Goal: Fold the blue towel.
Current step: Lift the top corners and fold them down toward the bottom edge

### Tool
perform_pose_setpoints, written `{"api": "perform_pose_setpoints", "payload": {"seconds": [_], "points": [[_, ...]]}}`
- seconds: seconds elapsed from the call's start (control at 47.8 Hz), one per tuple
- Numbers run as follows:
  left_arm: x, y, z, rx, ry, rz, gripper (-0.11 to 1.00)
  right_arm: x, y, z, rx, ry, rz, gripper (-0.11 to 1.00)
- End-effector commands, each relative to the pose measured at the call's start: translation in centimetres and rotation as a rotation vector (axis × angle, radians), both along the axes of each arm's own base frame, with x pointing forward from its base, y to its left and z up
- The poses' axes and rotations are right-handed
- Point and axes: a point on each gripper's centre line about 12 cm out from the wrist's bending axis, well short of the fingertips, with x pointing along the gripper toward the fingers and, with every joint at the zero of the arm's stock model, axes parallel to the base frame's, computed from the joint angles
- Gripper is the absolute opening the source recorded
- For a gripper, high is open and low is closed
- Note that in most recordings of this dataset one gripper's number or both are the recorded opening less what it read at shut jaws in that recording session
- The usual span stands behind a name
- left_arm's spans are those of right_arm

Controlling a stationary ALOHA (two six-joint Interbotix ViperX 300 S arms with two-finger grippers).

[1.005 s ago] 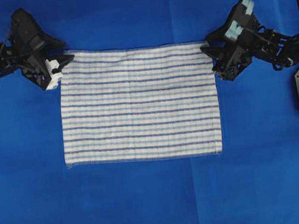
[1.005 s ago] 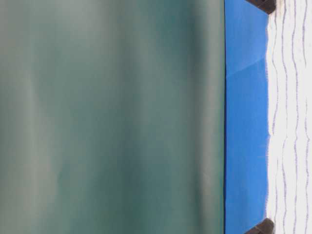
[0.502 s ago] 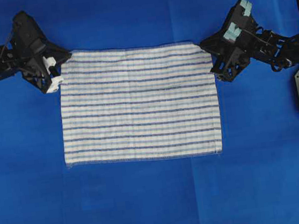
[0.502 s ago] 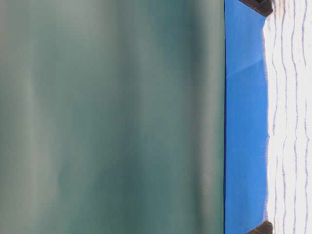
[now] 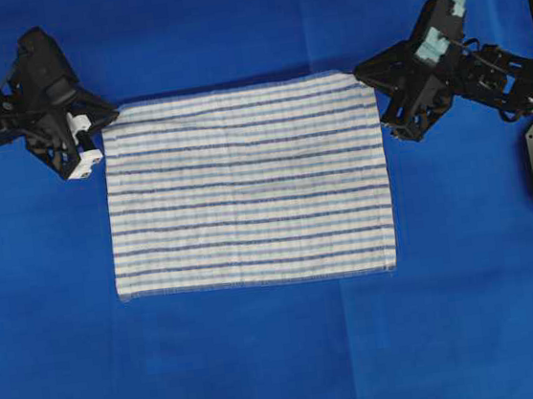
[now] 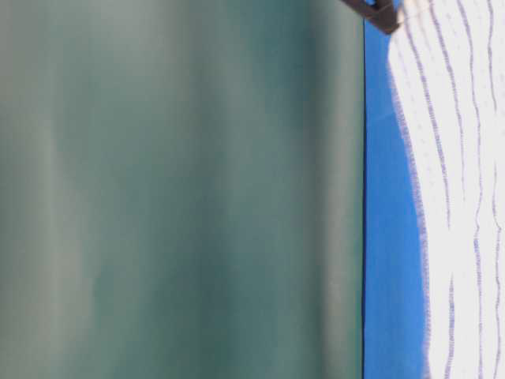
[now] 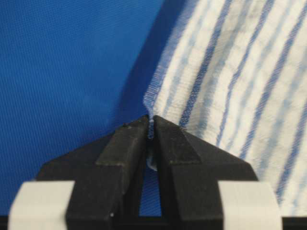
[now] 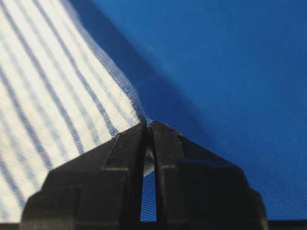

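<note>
On the blue-covered table, centre: one white towel, blue-striped, spread flat save its far edge, which is raised off the covering. Left gripper clamped on the far-left corner; right gripper clamped on the far-right corner. Both far corners pinched, evidently so that edge can be carried over toward the near hem.

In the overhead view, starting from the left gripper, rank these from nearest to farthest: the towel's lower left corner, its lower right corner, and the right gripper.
From the left gripper, shut on the blue-striped towel at its upper left corner:
1. Lower left corner, directly below it in the picture.
2. Right gripper, across the towel's top edge, pinching the upper right corner.
3. Lower right corner, diagonally opposite.
</note>
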Motion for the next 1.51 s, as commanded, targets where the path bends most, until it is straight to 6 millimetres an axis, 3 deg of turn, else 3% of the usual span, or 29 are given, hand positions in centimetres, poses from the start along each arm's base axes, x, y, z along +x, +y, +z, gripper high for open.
{"api": "perform_pose_setpoints", "payload": {"seconds": [0.0, 0.293, 0.607, 0.963, 1.486], "points": [[0.4, -0.3, 1.8, 0.025, -0.053, -0.020, 0.04, 0.2, 0.4, 1.3, -0.011, -0.038, 0.020, -0.02], [0.3, -2.6, 5.0, 0.028, -0.101, -0.096, 0.04, 0.4, 2.5, 3.5, -0.003, -0.087, 0.101, -0.02], [-0.4, -6.4, 5.8, -0.018, -0.134, -0.198, 0.04, -0.1, 6.8, 5.5, 0.022, -0.148, 0.254, -0.02], [-0.3, -11.3, 6.6, -0.117, -0.197, -0.328, 0.04, -0.6, 11.2, 5.2, 0.082, -0.150, 0.392, -0.02], [-0.7, -15.5, 6.7, -0.212, -0.210, -0.439, 0.04, -1.0, 14.6, 4.1, 0.149, -0.105, 0.484, -0.02]]}}
